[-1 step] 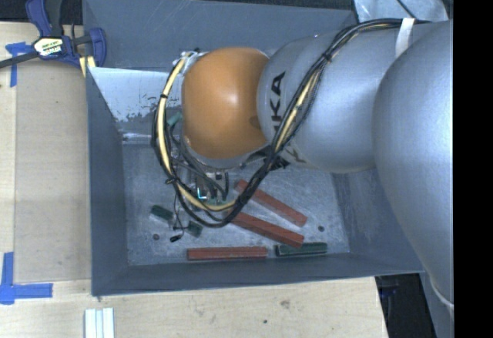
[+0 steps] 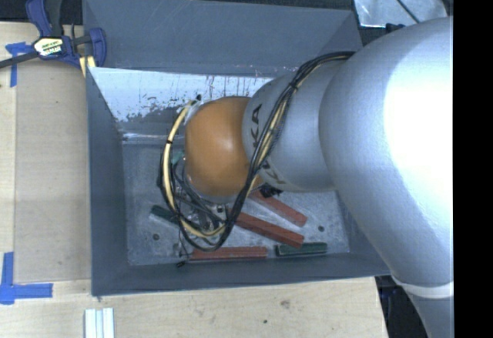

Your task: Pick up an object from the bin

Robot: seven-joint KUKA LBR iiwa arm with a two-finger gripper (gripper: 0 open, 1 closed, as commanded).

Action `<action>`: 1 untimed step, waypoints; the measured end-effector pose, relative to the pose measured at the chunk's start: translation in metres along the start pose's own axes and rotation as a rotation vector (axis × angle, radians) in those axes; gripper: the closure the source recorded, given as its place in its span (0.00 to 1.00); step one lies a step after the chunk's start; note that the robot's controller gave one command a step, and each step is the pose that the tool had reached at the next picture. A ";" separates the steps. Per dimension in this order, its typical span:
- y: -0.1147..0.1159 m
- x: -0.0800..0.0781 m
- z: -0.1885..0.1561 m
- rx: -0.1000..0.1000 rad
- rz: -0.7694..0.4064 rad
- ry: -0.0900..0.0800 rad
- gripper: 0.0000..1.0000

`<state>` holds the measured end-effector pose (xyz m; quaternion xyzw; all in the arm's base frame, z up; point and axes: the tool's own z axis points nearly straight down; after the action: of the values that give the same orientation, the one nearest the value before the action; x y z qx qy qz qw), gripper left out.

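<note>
My gripper (image 2: 190, 205) is low in the middle of the bin, its dark body showing under the arm's orange dome amid cables. Just right of it lie two reddish-brown sticks, one (image 2: 280, 212) angled toward the right wall and another (image 2: 268, 231) below it. A third reddish-brown stick (image 2: 227, 253) lies flat along the front wall, below the gripper. A dark green piece (image 2: 302, 249) rests at that stick's right end. A second dark green piece (image 2: 163, 214) pokes out on the floor to the gripper's left.
The big silver arm covers the bin's right half and its right wall. Yellow and black cables loop round the dome down to the floor. The bin's left floor is speckled bare metal, and the back wall rises steeply behind the dome.
</note>
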<state>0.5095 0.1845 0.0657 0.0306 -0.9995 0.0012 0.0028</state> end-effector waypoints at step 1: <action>0.001 -0.003 -0.005 -0.004 0.001 -0.009 1.00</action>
<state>0.5124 0.1861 0.0707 0.0298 -0.9996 -0.0010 -0.0017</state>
